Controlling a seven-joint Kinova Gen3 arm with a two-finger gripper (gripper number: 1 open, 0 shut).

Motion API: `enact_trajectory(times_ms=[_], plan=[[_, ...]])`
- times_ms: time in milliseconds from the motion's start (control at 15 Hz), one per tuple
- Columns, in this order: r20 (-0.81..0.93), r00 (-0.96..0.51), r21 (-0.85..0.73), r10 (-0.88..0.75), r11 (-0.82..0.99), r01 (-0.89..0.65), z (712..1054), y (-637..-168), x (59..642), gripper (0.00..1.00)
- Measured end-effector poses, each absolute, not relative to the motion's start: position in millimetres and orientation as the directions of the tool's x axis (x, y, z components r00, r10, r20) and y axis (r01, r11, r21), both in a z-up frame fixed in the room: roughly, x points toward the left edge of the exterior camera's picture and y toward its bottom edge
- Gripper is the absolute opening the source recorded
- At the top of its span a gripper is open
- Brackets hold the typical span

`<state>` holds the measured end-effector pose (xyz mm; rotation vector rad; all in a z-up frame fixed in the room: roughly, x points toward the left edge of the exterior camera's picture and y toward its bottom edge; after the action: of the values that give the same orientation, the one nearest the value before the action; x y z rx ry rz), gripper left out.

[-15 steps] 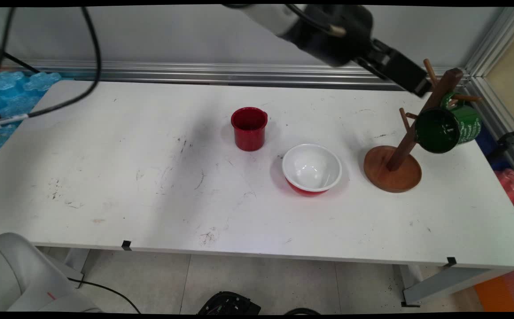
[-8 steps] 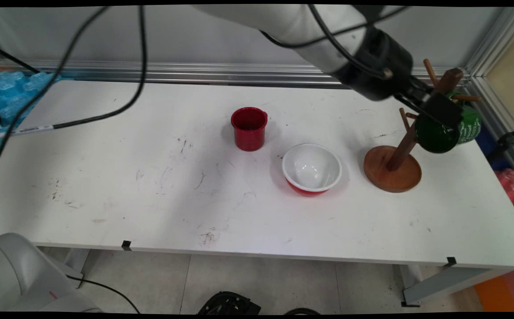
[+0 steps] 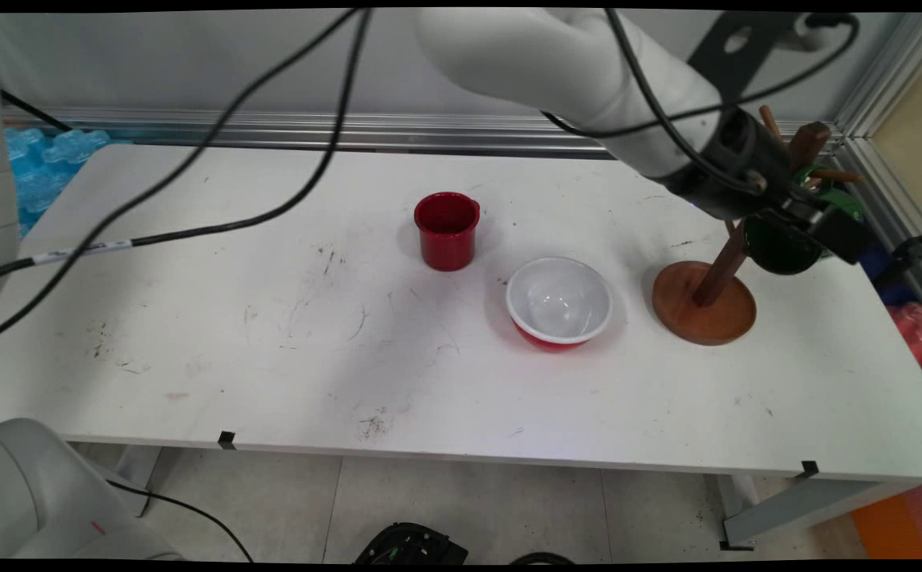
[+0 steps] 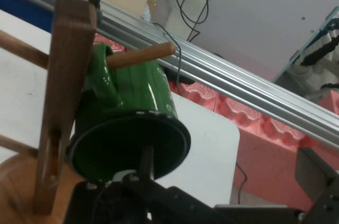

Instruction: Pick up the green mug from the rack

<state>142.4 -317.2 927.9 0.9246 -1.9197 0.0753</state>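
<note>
Gripper (image 3: pixel 830 226) at green mug (image 4: pixel 127 123) hanging on wooden rack (image 3: pixel 703 302); fingers wide open. A nudge could tip the rack.

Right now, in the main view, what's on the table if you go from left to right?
Red cup → white bowl with a red outside → wooden mug tree → green mug hanging on it, with the gripper right at the mug.

green mug (image 4: pixel 132 110), brown wooden rack (image 3: pixel 703 306), red cup (image 3: pixel 447 230) — red-and-white bowl (image 3: pixel 559 303)
</note>
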Motion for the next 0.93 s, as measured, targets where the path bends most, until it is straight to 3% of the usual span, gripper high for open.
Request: enact_trajectory(times_ms=[933], plan=[[0.76, -0.17, 0.399, -0.627, 0.658, -0.639, 885.7, -342.4, 90.9, 1.0]])
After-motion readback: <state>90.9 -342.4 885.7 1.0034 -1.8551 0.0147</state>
